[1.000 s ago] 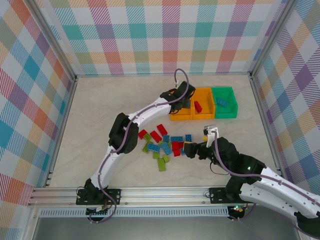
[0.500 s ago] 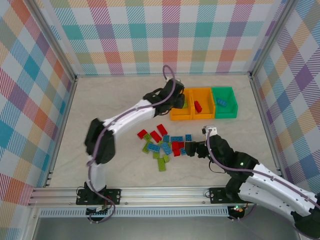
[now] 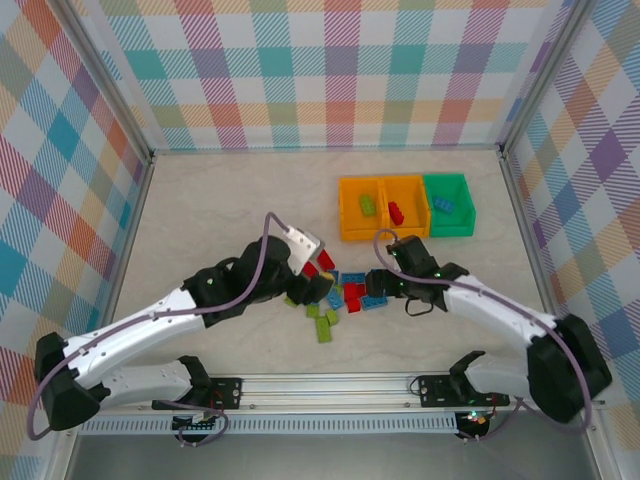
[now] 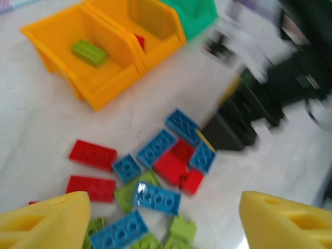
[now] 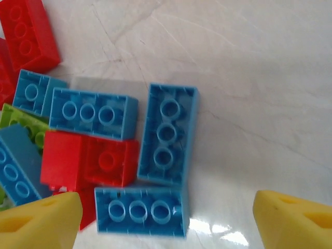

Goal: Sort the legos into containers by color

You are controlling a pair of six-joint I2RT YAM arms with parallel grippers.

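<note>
Seen from above, the legos (image 3: pixel 335 295) lie in a loose heap on the table (image 3: pixel 220 220), well apart from the three bins at the far side. The left orange bin (image 3: pixel 362 236) holds a lime brick (image 3: pixel 368 205), the middle orange bin (image 3: pixel 408 234) a red one and the green bin (image 3: pixel 452 231) a blue one (so the colour key is already set). The left gripper (image 3: pixel 316 287) hangs over the heap's left edge and the right gripper (image 3: pixel 378 292) over its right edge. Most of the sorting looks not yet done.

In the left wrist view the yellow fingertips (image 4: pixel 46 220) stand wide apart with nothing between them, over mixed red, blue and lime bricks. A dark shape across the heap is probably the other gripper, though it is too blurred to be sure. A flat red brick (image 4: pixel 93 154) lies a little clear of the rest and looks like a fair target. My reading is that this arm is choosing its next piece.

In the right wrist view the pads (image 5: pixel 36 223) are also spread and empty, bracketing a blue brick (image 5: pixel 140 211) lying upside down. A red block (image 5: pixel 91 161) sits just beside it, and another blue brick (image 5: pixel 167 134) stands close behind. The next move seems to be a pick: centre on the blue brick behind, drop lower, close across its narrow width without catching the red neighbour, then carry it to the green bin.
</note>
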